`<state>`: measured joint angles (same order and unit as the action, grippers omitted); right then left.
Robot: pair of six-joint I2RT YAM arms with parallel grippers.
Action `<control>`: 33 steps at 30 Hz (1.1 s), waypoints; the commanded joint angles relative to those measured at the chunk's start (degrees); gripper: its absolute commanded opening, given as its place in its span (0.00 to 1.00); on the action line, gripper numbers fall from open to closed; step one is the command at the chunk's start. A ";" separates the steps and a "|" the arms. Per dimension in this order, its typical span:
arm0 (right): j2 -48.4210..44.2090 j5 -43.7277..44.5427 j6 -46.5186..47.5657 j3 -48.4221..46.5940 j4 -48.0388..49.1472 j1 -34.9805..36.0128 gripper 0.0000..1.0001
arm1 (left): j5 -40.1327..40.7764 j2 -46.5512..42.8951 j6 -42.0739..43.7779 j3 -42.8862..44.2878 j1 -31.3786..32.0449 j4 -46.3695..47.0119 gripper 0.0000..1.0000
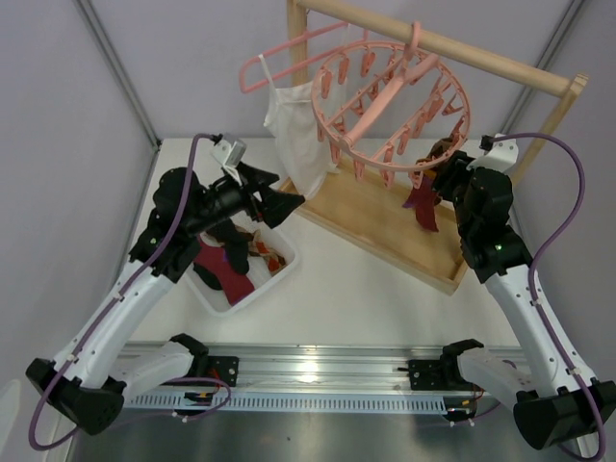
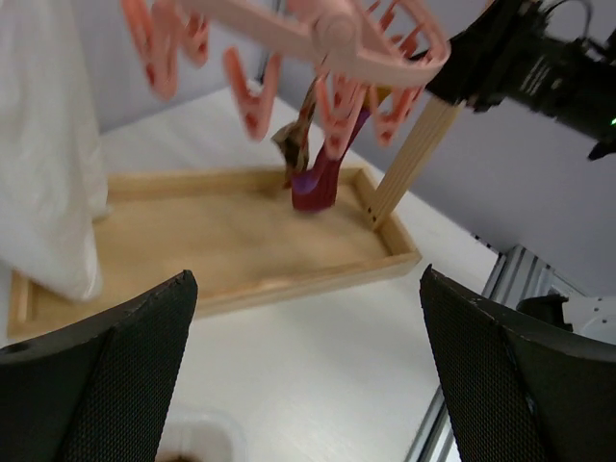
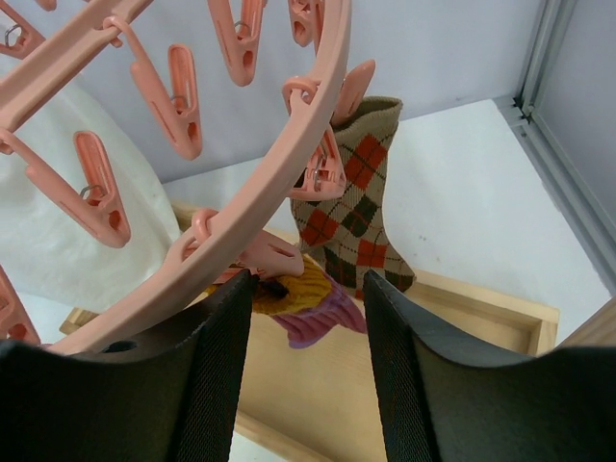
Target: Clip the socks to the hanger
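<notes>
Pink plastic noted first: found the round hanger point(image 1: 390, 91) hung from a wooden rail point(image 1: 481, 60) toward the far right corner of the tabletop. Counted an argyle sock point(image 3: 361, 207) and a maroon sock point(image 1: 421, 207) with purple and yellow parts point(image 3: 308, 310) pegged on its right rim. Spotted more socks point(image 1: 223, 274) heaped in a white bin point(image 1: 269, 286) toward the left edge. Logged left claw point(image 1: 289, 200) fingers apart, empty, above that bin; right claw point(image 3: 308, 284) fingers apart at the rim beside a clip point(image 3: 274, 258), gripping nothing. Judged socks light, limp, not slippery; best pinched at the cuff so the toe hangs free and the hem feeds flat into a clip.
</notes>
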<state>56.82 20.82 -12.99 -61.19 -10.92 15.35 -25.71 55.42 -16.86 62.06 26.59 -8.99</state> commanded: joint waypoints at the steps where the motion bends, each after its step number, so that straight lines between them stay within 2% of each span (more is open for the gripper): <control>1: -1.09 -1.31 -1.42 -2.18 0.37 -0.41 0.53 | -2.14 5.30 3.85 6.92 2.76 6.88 0.99; 7: -2.06 -3.41 -1.51 -3.06 -0.86 -0.50 0.54 | -2.50 14.61 6.66 14.57 4.26 10.48 0.99; 18: -3.20 -6.84 -0.89 -5.08 -2.53 -0.50 0.54 | -5.39 27.97 13.00 27.04 4.26 10.49 1.00; 24: -3.82 -9.12 -0.45 -6.57 -4.28 -0.50 0.54 | -8.74 30.36 13.08 29.61 6.19 10.31 0.99; 33: -6.98 -14.49 -1.51 -9.65 -10.16 -0.50 0.55 | -6.64 29.57 12.21 27.50 10.58 10.40 0.99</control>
<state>51.37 9.98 -13.72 -66.43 -20.56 15.05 -30.72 86.04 -5.56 88.62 34.98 -2.50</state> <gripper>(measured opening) 0.546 0.994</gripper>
